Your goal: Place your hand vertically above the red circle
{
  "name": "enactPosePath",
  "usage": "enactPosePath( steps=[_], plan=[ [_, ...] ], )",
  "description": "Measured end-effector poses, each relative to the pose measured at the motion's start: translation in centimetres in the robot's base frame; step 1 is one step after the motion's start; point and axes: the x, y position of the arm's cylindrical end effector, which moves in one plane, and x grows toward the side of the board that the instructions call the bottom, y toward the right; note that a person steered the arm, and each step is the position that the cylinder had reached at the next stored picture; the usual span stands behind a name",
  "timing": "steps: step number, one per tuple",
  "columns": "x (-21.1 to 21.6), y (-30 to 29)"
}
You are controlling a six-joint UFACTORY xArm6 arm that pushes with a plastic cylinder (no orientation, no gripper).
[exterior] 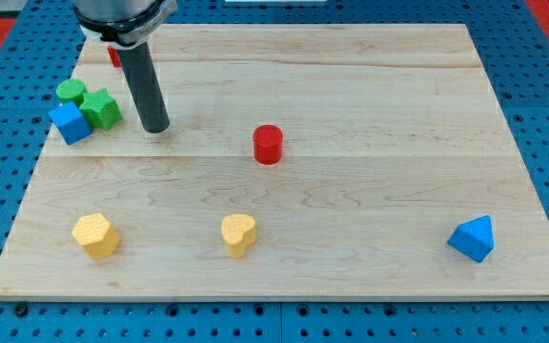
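my tip [155, 128], a bare rod grasping nothing, rests well left of the red circle [268, 144]

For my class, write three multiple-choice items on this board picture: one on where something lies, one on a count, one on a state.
1. Where is the red cylinder relative to my tip?
A. To the view's right
B. To the view's left
C. Touching it

2. How many yellow blocks lie on the board?
A. One
B. Two
C. Four

3. What is my tip doing?
A. Pressing on the blue triangle
B. Standing apart from every block
C. Resting on a yellow block

Answers:
1. A: the cylinder sits mid-board, well right of the rod.
2. B: one at bottom left, one at bottom centre.
3. B: bare wood shows between the tip and the nearest green block.
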Motion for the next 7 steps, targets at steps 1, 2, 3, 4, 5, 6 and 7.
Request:
enactPosePath(
  steps=[1,2,3,4,5,6,7],
  plan=[
    [0.1,0.1],
    [0.1,0.1],
    [0.1,0.4],
    [0.1,2.3],
    [0.2,3.4],
    [-0.2,6.2],
    [-1.8,8.3]
  ],
)
